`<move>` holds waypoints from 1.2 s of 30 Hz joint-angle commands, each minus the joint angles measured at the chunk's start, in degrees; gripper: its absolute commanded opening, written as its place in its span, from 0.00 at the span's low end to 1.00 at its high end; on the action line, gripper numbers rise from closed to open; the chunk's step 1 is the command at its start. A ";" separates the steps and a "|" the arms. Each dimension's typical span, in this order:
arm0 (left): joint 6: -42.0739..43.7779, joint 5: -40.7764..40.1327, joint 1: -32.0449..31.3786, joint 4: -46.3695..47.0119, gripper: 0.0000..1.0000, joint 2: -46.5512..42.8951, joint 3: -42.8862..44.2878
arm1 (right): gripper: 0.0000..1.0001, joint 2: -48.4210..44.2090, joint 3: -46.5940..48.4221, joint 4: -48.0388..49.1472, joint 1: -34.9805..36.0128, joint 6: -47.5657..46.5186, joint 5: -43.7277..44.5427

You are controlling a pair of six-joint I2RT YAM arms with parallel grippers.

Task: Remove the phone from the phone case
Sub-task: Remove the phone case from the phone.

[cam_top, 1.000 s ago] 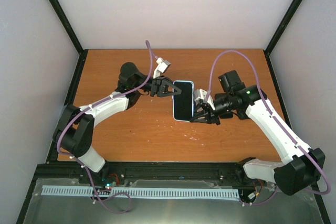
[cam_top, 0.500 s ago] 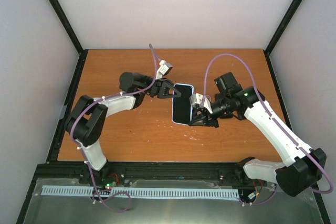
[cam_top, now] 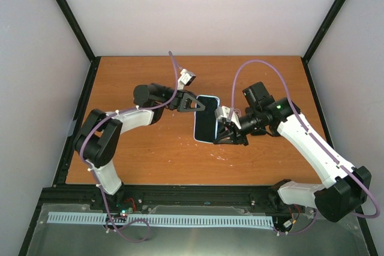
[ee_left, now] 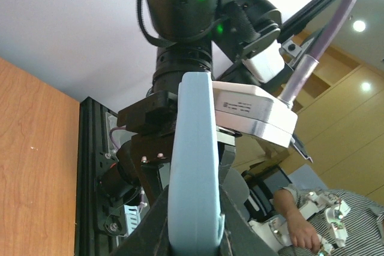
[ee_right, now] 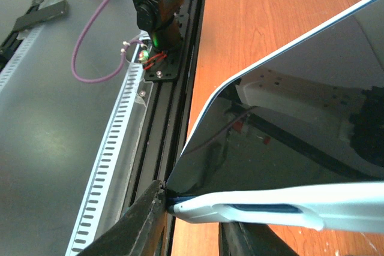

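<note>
Three pale walls (cam_top: 198, 10), orange wooden table (cam_top: 153, 155) under phone (cam_top: 207, 125)

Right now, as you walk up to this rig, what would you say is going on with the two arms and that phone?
Both arms are handling one phone in its light blue case. The left gripper is clamped on the case's far end, and the right gripper pinches its long edge from the right. The phone appears to be held off the wooden table, slightly tilted. Its screen is dark and it sits fully in the case, so the removal is not yet done.
</note>
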 commanded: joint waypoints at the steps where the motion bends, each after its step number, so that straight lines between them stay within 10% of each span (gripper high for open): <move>1: 3.76 -6.49 0.12 -3.60 0.00 -6.32 -0.50 | 0.16 -0.85 -0.12 7.93 1.33 -3.05 -1.76; 11: -11.11 -9.91 -0.40 9.82 0.00 -6.52 -1.43 | 0.15 -0.66 -0.93 10.31 1.34 -4.34 2.08; 36: -6.07 -7.41 -0.99 0.19 0.00 -15.15 -2.76 | 0.12 1.52 -0.38 10.54 -0.92 -6.94 6.00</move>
